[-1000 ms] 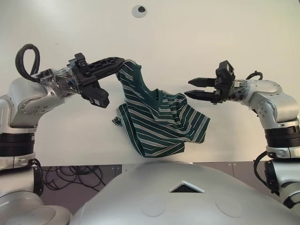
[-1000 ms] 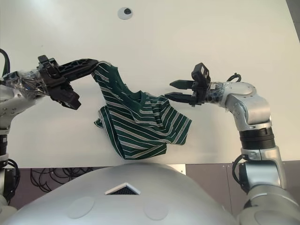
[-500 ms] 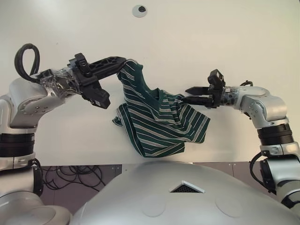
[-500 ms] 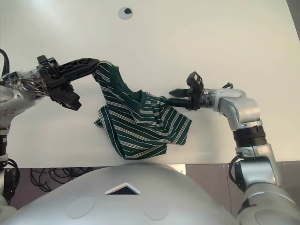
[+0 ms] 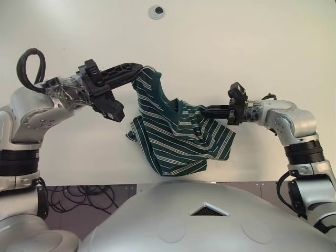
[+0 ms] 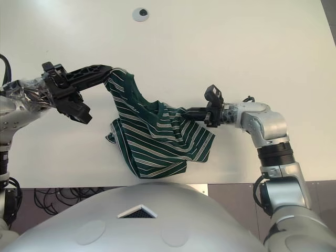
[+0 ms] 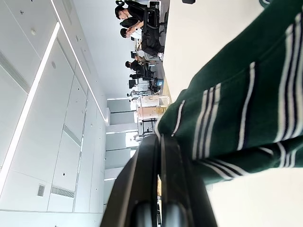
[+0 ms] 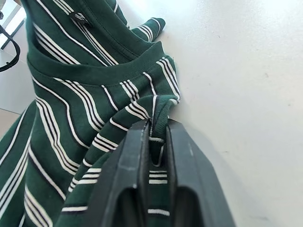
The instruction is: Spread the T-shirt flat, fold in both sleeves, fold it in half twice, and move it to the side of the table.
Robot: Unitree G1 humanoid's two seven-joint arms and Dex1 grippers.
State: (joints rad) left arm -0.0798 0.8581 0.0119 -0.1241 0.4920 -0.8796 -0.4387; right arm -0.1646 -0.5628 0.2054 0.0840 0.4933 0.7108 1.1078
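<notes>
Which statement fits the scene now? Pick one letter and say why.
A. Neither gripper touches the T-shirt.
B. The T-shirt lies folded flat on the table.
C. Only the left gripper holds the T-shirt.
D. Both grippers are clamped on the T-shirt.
D: the left gripper has its jaws shut on a raised edge of the T-shirt, and the right gripper has its jaws shut on cloth beside the collar.

T-shirt [image 5: 178, 139]: dark green, with thin white stripes running in grouped bands. Its neckband [image 8: 94, 71] is plain dark green. My left gripper [image 5: 137, 68] and my right gripper [image 5: 206, 111]: both black. Table [image 5: 236, 42]: plain off-white, unpatterned. At 12 o'clock on it, a small round disc [image 5: 156, 11]: pale grey with a dark centre.
</notes>
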